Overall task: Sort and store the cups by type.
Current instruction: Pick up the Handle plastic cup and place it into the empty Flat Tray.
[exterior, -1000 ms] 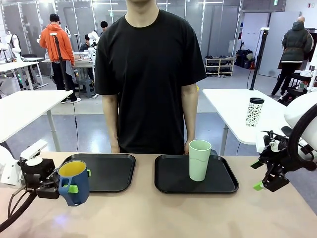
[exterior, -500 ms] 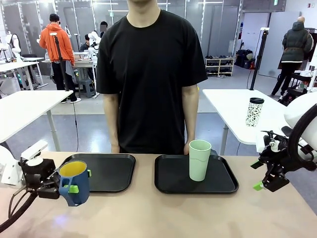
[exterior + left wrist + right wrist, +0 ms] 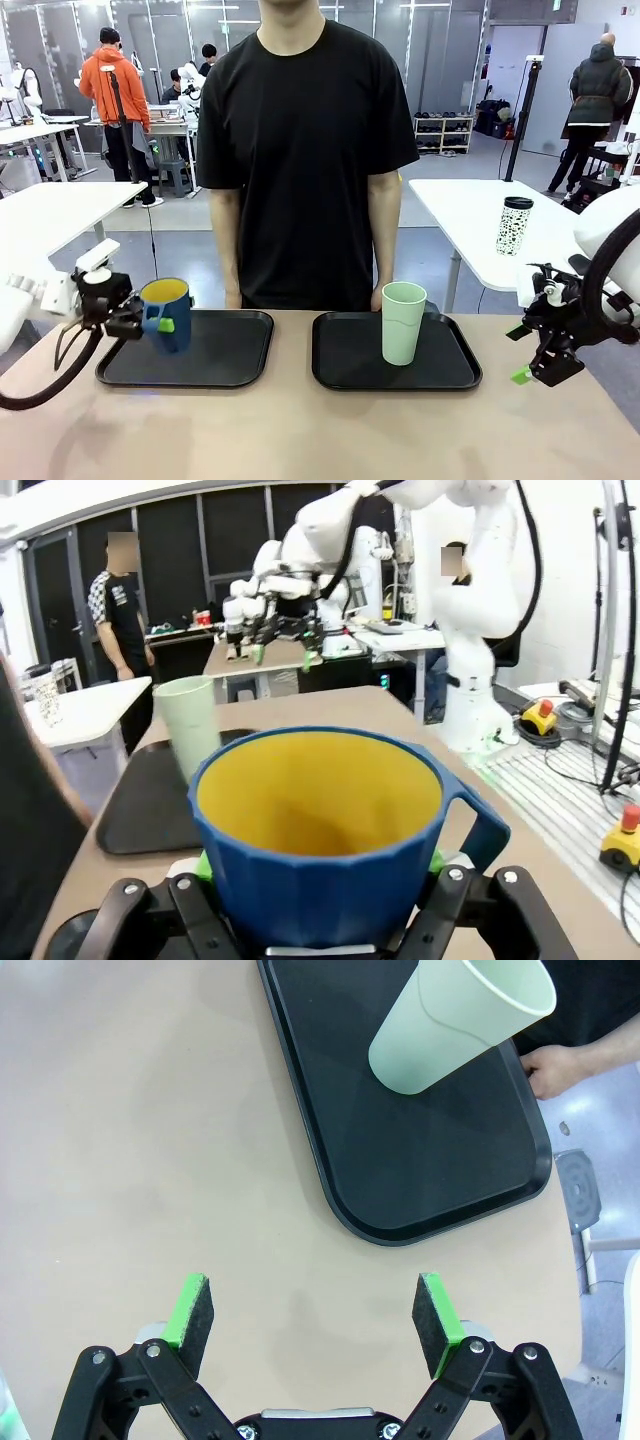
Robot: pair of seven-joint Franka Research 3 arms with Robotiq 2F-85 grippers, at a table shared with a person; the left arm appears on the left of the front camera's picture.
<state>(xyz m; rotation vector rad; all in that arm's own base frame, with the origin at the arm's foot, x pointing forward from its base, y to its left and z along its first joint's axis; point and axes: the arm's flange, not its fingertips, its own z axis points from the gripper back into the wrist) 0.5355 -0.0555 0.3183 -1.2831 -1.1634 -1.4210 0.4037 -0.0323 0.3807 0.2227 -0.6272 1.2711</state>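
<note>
My left gripper (image 3: 160, 322) is shut on the dark-blue mug (image 3: 167, 312) with the yellow inside and holds it upright in the air over the left black tray (image 3: 225, 360). In the left wrist view the mug (image 3: 320, 850) sits between the green pads, its handle pointing right. The pale mint-green tumbler (image 3: 403, 322) stands upright on the right black tray (image 3: 450, 375), near its middle. My right gripper (image 3: 518, 355) hangs open over the table's right part. In the right wrist view its fingers (image 3: 318, 1325) are spread over bare tabletop, short of the tray (image 3: 400, 1150) and tumbler (image 3: 455, 1020).
A person in a black shirt (image 3: 305, 150) stands at the far edge, hands resting behind the trays; one hand (image 3: 570, 1065) is beside the right tray. A white black-patterned tumbler (image 3: 515, 225) stands on another table behind. Bare tabletop (image 3: 320, 430) lies in front of both trays.
My left arm has raised the blue mug and carried it away from the near edge, over the left tray. The right arm and the tumbler have not moved.
</note>
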